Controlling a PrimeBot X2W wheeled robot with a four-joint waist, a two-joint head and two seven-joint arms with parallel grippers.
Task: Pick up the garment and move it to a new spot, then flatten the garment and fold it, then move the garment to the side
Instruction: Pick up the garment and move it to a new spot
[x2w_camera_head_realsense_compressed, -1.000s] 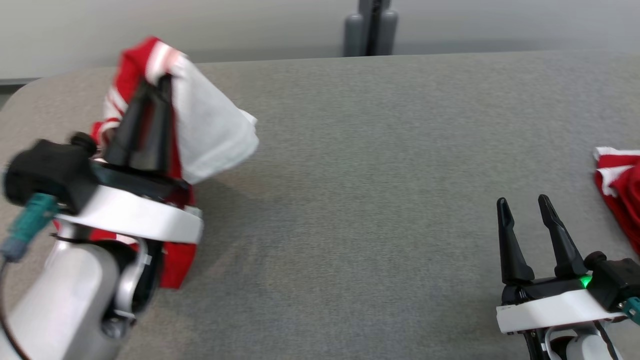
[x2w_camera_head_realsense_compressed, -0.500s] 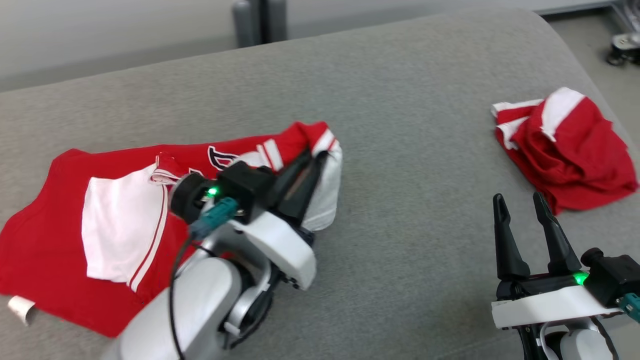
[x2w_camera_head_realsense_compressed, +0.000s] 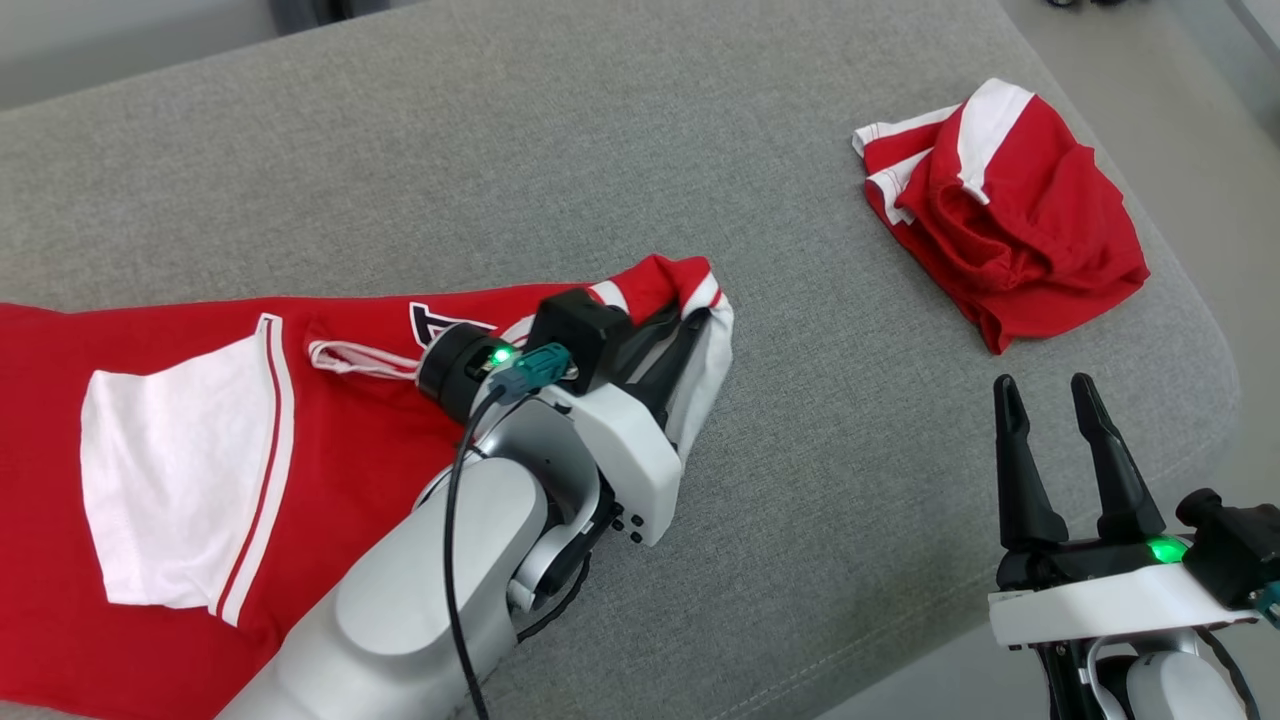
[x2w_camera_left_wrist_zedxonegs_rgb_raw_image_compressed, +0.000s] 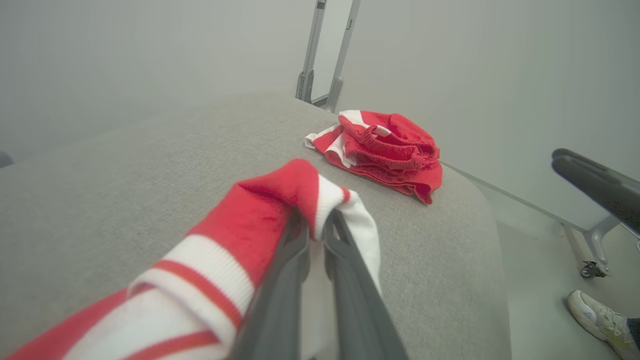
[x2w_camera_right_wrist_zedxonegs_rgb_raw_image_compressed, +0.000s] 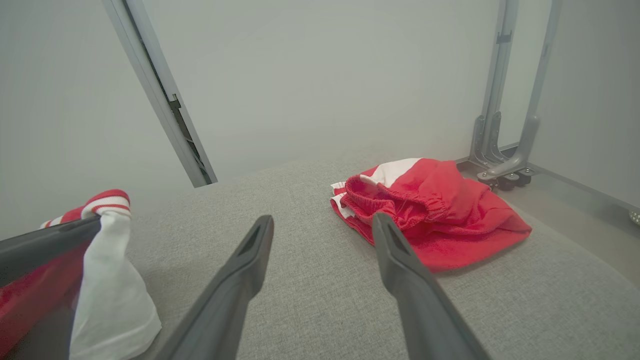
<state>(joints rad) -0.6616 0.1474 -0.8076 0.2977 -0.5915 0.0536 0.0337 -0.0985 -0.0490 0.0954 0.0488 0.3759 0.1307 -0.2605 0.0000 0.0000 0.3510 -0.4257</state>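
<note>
The garment (x2w_camera_head_realsense_compressed: 330, 450), a red shirt with white panels and striped trim, lies spread across the left of the grey table (x2w_camera_head_realsense_compressed: 520, 170). My left gripper (x2w_camera_head_realsense_compressed: 697, 322) is shut on its right end, a red-and-white striped cuff with white cloth, held just above the surface. In the left wrist view the two fingers pinch that cuff (x2w_camera_left_wrist_zedxonegs_rgb_raw_image_compressed: 300, 195) at the left gripper (x2w_camera_left_wrist_zedxonegs_rgb_raw_image_compressed: 315, 222). My right gripper (x2w_camera_head_realsense_compressed: 1042, 392) stands open and empty at the lower right, near the table's front right corner. The right wrist view shows the right gripper (x2w_camera_right_wrist_zedxonegs_rgb_raw_image_compressed: 322, 220) with bare table between its fingers and the held cloth (x2w_camera_right_wrist_zedxonegs_rgb_raw_image_compressed: 112, 280) at the left.
A second red-and-white garment (x2w_camera_head_realsense_compressed: 1010, 220) lies crumpled at the table's far right, also in the wrist views as a red heap (x2w_camera_left_wrist_zedxonegs_rgb_raw_image_compressed: 390, 150) (x2w_camera_right_wrist_zedxonegs_rgb_raw_image_compressed: 435, 210). The table's rounded right edge (x2w_camera_head_realsense_compressed: 1205, 340) drops to floor. A person's shoe (x2w_camera_left_wrist_zedxonegs_rgb_raw_image_compressed: 595, 315) and a wheeled metal frame (x2w_camera_right_wrist_zedxonegs_rgb_raw_image_compressed: 505, 170) stand beyond.
The head view has turned right and down. The garment, hanging bunched from the raised left gripper a second ago, now lies spread on the table, its end still gripped. The right gripper stays open.
</note>
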